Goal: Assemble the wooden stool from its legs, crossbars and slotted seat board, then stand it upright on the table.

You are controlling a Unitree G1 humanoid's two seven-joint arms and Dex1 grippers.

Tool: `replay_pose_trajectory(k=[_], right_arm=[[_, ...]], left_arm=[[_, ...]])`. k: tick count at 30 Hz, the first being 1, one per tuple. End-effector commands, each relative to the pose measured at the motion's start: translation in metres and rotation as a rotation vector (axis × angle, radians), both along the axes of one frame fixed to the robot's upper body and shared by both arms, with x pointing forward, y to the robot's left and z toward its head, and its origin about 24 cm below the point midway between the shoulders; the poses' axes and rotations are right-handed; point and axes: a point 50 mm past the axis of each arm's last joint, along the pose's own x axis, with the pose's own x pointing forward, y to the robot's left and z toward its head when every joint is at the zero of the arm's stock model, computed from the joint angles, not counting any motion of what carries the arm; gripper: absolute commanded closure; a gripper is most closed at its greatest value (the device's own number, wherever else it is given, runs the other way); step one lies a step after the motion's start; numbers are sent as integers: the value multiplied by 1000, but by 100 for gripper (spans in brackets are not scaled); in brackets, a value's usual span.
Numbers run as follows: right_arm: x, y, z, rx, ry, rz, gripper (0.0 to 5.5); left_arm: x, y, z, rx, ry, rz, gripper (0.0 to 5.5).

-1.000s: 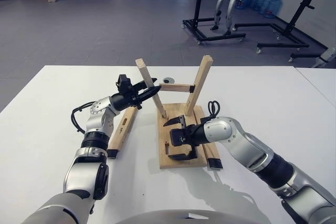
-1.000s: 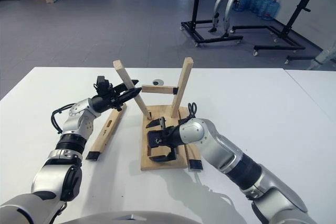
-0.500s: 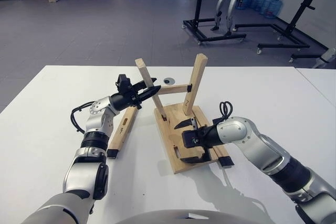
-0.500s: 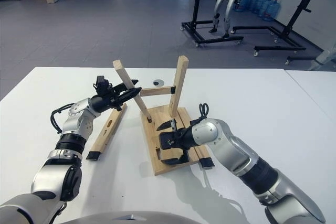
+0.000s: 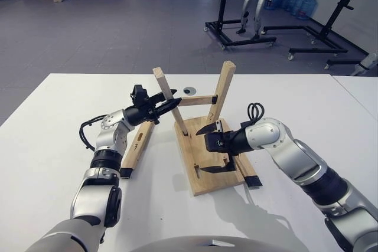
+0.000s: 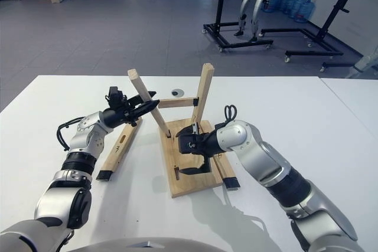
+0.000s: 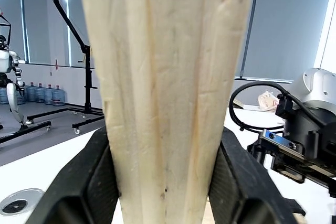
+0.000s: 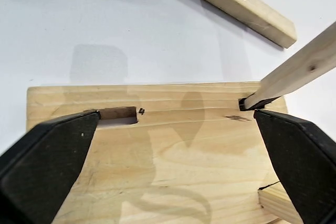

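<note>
The slotted seat board (image 5: pixel 208 172) lies flat on the white table. Two legs (image 5: pixel 168 101) (image 5: pixel 222 91) rise from its far end, with a crossbar (image 5: pixel 198 100) fixed to the right one only. My left gripper (image 5: pixel 169 105) is shut on the left standing leg (image 7: pixel 168 93), one finger (image 7: pixel 86 182) on each side. My right gripper (image 5: pixel 204 149) hovers open just above the board's middle, near an empty slot (image 8: pixel 118 113). A loose leg (image 5: pixel 137 144) lies left of the board. Another leg (image 5: pixel 244 168) lies along its right edge.
A round cable hole (image 5: pixel 189 91) sits in the table behind the standing legs. The table's far edge (image 5: pixel 106 74) runs across behind them. Black wheeled racks (image 5: pixel 242 33) stand on the floor beyond. There is bare tabletop to the right of the board.
The board's near end has swung to the right, and the right standing leg has barely moved. My right gripper has lifted from the near end toward the middle. My left arm has stayed put.
</note>
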Motion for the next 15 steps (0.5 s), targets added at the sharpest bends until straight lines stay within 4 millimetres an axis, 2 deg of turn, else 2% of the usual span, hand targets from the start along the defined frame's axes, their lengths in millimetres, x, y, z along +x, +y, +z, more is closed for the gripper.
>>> replay_pose_trajectory(k=[1, 8, 15], right_arm=[[10, -3, 14, 50, -20, -46, 10], [9, -4, 11, 83, 6, -69, 10], [7, -3, 8, 92, 16, -76, 10]], left_arm=[[1, 7, 12, -105, 49, -35, 348], [4, 15, 5, -62, 110, -68, 348], [21, 21, 19, -154, 189, -111, 348]])
